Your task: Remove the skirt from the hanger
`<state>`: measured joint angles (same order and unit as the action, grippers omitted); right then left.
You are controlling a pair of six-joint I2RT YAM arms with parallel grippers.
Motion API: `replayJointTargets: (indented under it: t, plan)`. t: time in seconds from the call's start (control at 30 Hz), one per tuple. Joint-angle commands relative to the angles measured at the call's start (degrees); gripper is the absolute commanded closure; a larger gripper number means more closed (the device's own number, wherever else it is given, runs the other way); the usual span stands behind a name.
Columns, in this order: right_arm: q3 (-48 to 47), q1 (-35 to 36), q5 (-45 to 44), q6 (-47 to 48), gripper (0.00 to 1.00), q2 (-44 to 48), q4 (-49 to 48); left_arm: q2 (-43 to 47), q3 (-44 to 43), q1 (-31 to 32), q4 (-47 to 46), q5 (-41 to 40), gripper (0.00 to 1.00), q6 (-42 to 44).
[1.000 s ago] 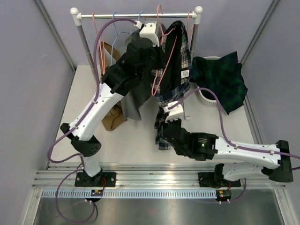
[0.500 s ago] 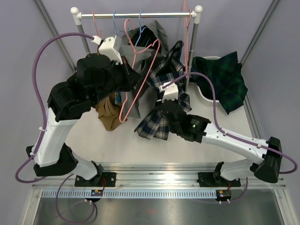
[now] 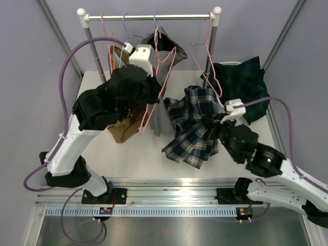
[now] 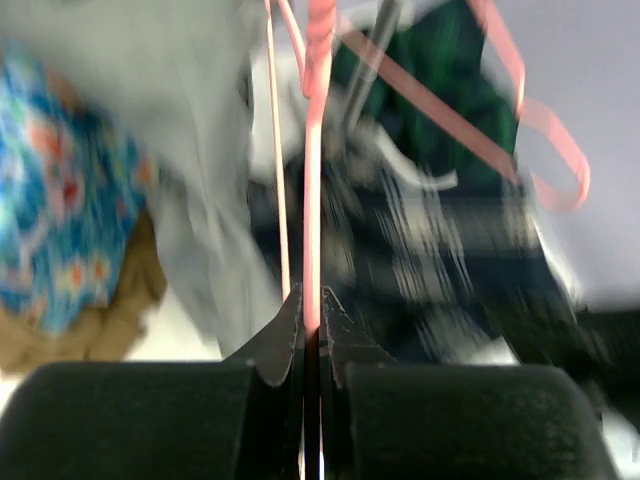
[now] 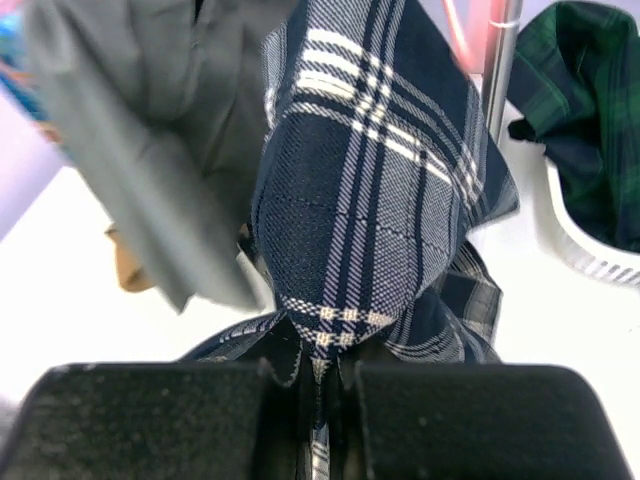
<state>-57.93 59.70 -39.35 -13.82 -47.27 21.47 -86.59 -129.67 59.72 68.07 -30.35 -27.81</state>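
Tabletop (image 3: 138,154), wrist-view left claw (image 4: 311,310), seemingly pinching hanger (image 4: 314,150)

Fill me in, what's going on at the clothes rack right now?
The left tool is shut on a pink hanger, holding it up in front of the rack. The right tool is shut on the plaid skirt, which fans out low over the table, to the right of that hanger. From above, the skirt looks clear of the hanger, so the removal seems about done.
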Motion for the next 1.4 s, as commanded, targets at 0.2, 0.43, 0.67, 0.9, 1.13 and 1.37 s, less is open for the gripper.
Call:
replayJointTargets:
  t: [0.2, 0.43, 0.67, 0.9, 1.13, 1.37]
  plan:
    - [3.61, 0.15, 8.05, -10.96, 1.0, 16.58, 14.29, -14.65, -12.1, -9.97, -22.18, 1.78, 1.0, 8.74]
    - [3.88, 0.15, 9.3, -11.14, 1.0, 20.11, 17.81, -23.53, -14.55, -15.33, -35.36, 10.91, 1.0, 8.39]
    - [0.98, 0.15, 2.21, -10.26, 1.0, 20.11, 19.13, -30.48, -16.41, -18.24, -40.3, 16.2, 1.0, 5.14]
    - [-10.0, 0.15, -10.39, 2.02, 1.0, 16.33, 12.56, -26.98, -6.05, -18.77, -40.13, 17.6, 0.88, 3.82]
    - [-25.01, 0.24, -16.28, 32.68, 1.0, 6.94, -11.06, -20.47, 3.18, -18.77, -38.02, 19.71, 0.58, 5.31]
    - [-35.39, 0.15, -10.85, 64.35, 1.0, -4.3, -37.55, -13.44, 10.47, -18.77, -35.12, 20.86, 0.21, 6.72]
